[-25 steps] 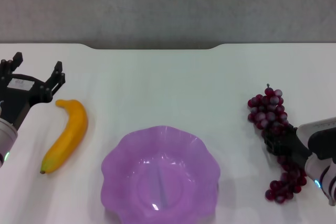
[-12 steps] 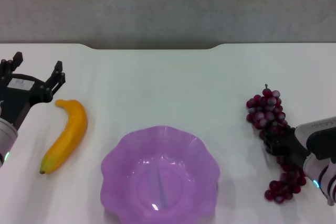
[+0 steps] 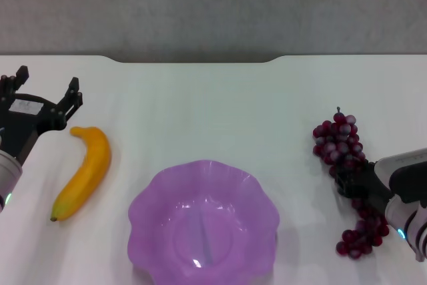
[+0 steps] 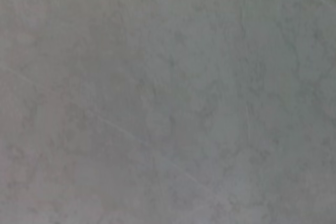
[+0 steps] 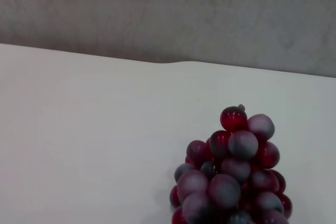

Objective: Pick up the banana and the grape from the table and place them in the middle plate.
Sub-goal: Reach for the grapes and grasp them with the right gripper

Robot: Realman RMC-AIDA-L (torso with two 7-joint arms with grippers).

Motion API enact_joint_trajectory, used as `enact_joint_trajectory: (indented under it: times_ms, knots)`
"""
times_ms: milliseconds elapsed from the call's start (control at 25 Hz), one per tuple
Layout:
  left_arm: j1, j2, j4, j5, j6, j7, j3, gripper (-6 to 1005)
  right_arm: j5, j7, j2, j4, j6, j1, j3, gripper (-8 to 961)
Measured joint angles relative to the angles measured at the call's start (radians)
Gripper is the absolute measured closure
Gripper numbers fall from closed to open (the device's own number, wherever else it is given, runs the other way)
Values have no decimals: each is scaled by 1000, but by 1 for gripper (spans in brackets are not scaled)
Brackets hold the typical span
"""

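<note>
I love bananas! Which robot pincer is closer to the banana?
Left. The left pincer sits just behind the banana, at its far end. The right pincer is across the table, on the grape.

Lab-like test bench, bare white table (image 3: 213, 98), plain grey wall (image 3: 213, 5)

Right end effector (image 3: 351, 179) apparently closing around the grape (image 3: 341, 139).

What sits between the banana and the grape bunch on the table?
In the head view, the purple plate sits between the banana and the grape, slightly nearer the robot.
</note>
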Motion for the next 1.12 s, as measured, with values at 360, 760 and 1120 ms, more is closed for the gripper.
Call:
enact_joint_trajectory:
  times_ms: [360,760,1120]
  knots:
    - [4,1,4,-1,0,0,0,117,-1,-2,-7,35,-11,-12,0,480]
    - [8,1,4,-1,0,0,-4,117,-1,-20,-29,88,-51,-33,0,505]
    - [10,3,2,0,-1,0,-5,118,5,-23,-77,126,-79,-55,4,592]
